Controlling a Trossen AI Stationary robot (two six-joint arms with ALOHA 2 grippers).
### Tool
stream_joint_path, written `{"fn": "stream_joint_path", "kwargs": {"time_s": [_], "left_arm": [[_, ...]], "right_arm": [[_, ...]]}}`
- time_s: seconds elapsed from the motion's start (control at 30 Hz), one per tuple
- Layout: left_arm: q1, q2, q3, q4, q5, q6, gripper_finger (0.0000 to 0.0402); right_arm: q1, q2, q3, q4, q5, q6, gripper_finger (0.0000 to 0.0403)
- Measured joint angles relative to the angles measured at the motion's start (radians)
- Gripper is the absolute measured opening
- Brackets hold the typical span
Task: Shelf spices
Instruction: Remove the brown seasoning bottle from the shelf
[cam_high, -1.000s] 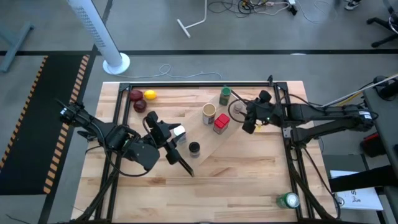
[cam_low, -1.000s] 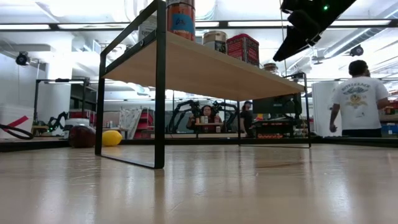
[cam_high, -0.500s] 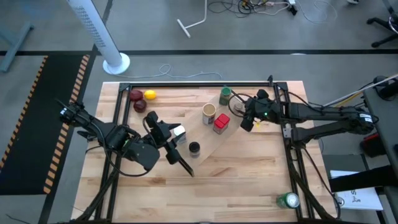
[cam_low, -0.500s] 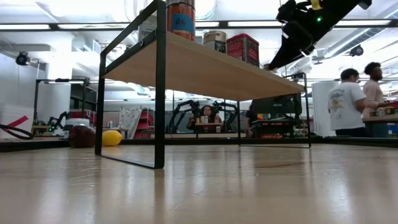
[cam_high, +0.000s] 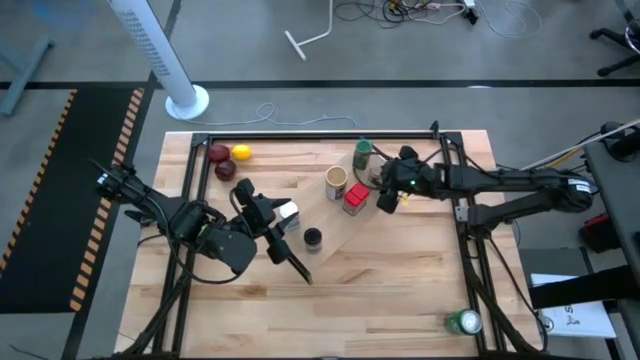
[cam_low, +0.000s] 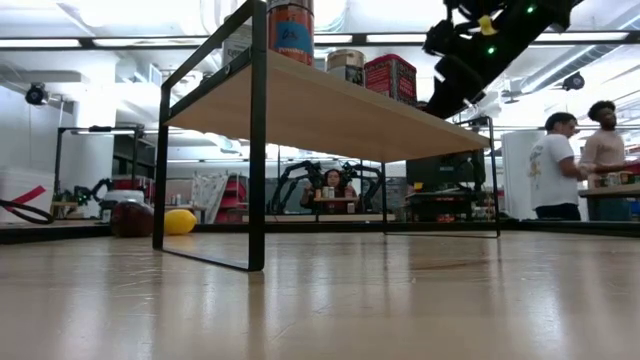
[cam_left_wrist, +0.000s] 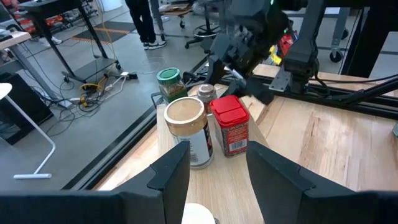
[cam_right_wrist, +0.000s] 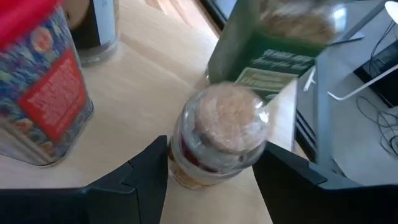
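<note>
**Right pincer at the tiny jar on the shelf; risk of toppling its neighbours**

The long light-wood shelf (cam_high: 340, 215) with thin black metal end bars stands on the wooden desk (cam_high: 420, 280), running from the desk's middle toward its far right corner. On the plank stand a tan cylindrical container (cam_high: 336, 183), a red rectangular box (cam_high: 356, 198), a dark jar with a green lid (cam_high: 362, 153) and, just beside that jar, a tiny glass jar with a tan cork top (cam_right_wrist: 224, 134). A white-capped jar (cam_high: 287, 213) and a black-capped jar (cam_high: 312, 239) are nearer the shelf's other end.

The right pincer (cam_high: 386, 197) hangs over the far end of the shelf. In the right wrist view its two dark fingers (cam_right_wrist: 146, 177) flank the tiny jar with narrow gaps; whether they press its glass cannot be told. The left pincer (cam_high: 284, 243) is partly open, waiting by the white-capped jar; whether it holds anything cannot be told.

Hazards, as judged: the tiny jar stands tight against the green-lidded jar and near the red box, so a sideways shift of the right pincer could knock either over. A loose hold on smooth glass could let the jar slip, roll off the plank's end and drop onto the desk.
</note>
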Motion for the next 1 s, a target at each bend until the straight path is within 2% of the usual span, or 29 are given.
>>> {"fn": "stream_joint_path", "kwargs": {"time_s": [0.2,0.57,0.7,0.87,1.0], "left_arm": [[0.000,0.000,0.000,0.000,0.002,0.000,0.0146],[0.000,0.000,0.000,-0.002,0.007,0.000,0.0146],[0.000,0.000,0.000,-0.002,0.008,-0.002,0.0146],[0.000,0.000,0.000,-0.005,0.037,-0.009,0.0146],[0.000,0.000,0.000,-0.006,0.054,-0.011,0.0146]], "right_arm": [[0.000,0.054,0.000,0.033,0.000,-0.008,0.0199],[-0.005,0.041,0.000,0.035,-0.004,-0.011,0.0198],[-0.005,0.039,0.000,0.028,-0.004,-0.010,0.0187],[-0.005,0.000,0.000,-0.041,-0.047,0.018,0.0166],[-0.005,-0.058,-0.001,-0.070,-0.056,0.032,0.0171]]}}
